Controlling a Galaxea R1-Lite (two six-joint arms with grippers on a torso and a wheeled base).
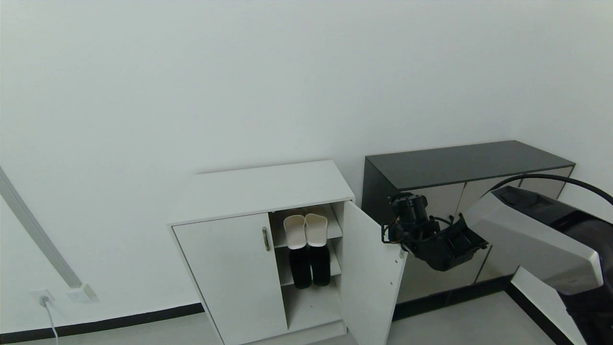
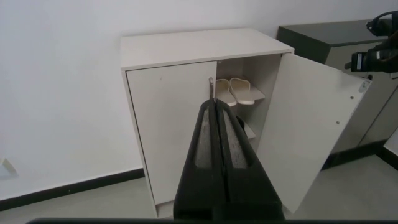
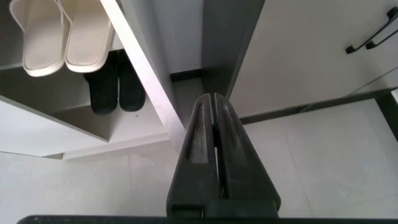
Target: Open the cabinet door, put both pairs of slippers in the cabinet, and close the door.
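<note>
The white cabinet [image 1: 258, 191] has its left door shut and its right door [image 1: 368, 273] swung open. A white pair of slippers [image 1: 305, 231] sits on the upper shelf, with a black pair [image 1: 310, 266] on the shelf below. My right gripper [image 1: 389, 235] is at the outer edge of the open door, on its outer side, fingers shut with nothing held. In the right wrist view the gripper [image 3: 214, 102] sits beside the door edge [image 3: 143, 74], with the white slippers [image 3: 56, 37] and black slippers [image 3: 115, 87] beyond. My left gripper [image 2: 213, 106] is shut and empty, hanging in front of the cabinet [image 2: 199, 46].
A black-topped sideboard [image 1: 469, 163] stands against the wall right of the cabinet, just behind the open door. A wall socket with a cable [image 1: 43, 299] is low on the left. Bare floor [image 1: 459, 326] lies in front of both units.
</note>
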